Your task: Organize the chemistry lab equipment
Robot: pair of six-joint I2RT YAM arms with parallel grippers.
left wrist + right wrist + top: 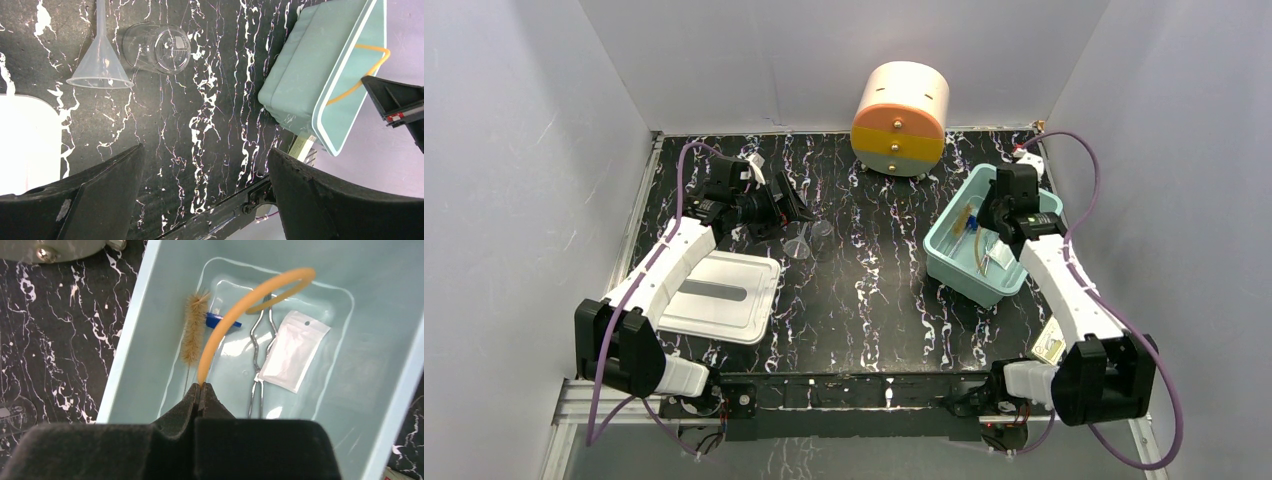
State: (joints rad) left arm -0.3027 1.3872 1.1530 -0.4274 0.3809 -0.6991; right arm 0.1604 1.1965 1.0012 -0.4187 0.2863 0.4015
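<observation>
I stood before a tabletop (864,300) of black stone pattern, veined all over with white streaks and boxed in on three sides by plain pale walls (774,60). At the back edge, against the rear wall, sat a cream-and-orange round drawer unit (901,118) on small feet. A white lid (724,295) lay flat at the left, near the left arm. A pale teal bin (959,278) stood at an angle on the right.

The left pincer (206,150) hung over the bare tabletop with its jaws spread wide and nothing between them. Beyond it a clear plastic funnel (100,65) lay on its side, spout toward the back. A small clear beaker (157,48) sat just beside it.

The right pincer (201,392) was over the bin, its jaws pinched tight on one end of the tan rubber tubing (235,322), which arched up and across the bin. On the bin floor under the arch lay a wire-handled brush (192,327) and a blue-capped clear tube (220,320) next to its bristles. To their right lay what I took for metal scissors (260,350), though they might have been tongs. A small clear bag (294,350) lay to their right, touching them.

A small flat card box (1051,347) lay on the tabletop close to the right arm's base.
</observation>
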